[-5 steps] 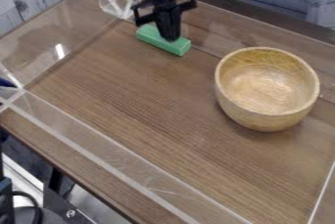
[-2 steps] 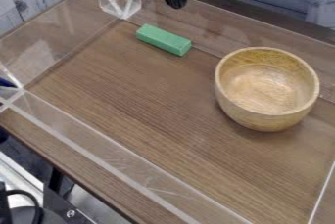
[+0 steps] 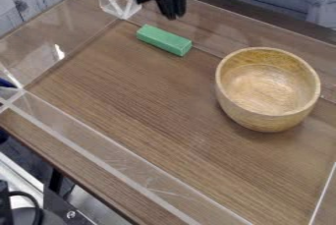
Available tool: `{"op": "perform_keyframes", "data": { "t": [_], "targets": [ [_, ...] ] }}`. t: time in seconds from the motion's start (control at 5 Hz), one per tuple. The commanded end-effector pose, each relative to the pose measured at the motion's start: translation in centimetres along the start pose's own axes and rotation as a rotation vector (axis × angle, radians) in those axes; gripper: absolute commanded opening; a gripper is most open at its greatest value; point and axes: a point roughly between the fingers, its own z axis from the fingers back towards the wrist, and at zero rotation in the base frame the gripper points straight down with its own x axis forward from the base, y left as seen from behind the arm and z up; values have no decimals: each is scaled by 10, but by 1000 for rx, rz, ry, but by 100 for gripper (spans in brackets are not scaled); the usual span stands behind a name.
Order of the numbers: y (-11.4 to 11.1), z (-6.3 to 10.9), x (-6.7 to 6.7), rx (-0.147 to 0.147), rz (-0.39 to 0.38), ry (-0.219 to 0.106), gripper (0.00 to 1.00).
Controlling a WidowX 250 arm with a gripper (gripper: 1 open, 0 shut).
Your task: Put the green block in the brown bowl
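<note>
The green block (image 3: 164,40) lies flat on the wooden table, left of the middle at the back. My gripper (image 3: 171,12) hangs a short way above and behind it, pointing down, its dark fingers together with nothing between them. It does not touch the block. The brown bowl (image 3: 268,88) stands upright on the right side of the table, well apart from the block, and is empty.
Low clear acrylic walls (image 3: 79,136) fence the table top on the front and left. A clear plastic corner bracket (image 3: 118,3) stands at the back left, just left of the gripper. A grey plank wall runs behind.
One second ago the gripper was down on the green block. It then lifted clear without it, and has now come slightly lower again. The block and bowl have not moved.
</note>
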Motion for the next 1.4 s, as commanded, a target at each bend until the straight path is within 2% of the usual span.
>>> {"op": "perform_keyframes", "data": {
  "t": [0.0, 0.4, 1.2],
  "targets": [
    [0, 3, 10, -18, 18, -72, 0],
    [4, -21, 16, 16, 24, -105, 0],
    [11, -46, 20, 73, 2, -138, 0]
  ]
}}
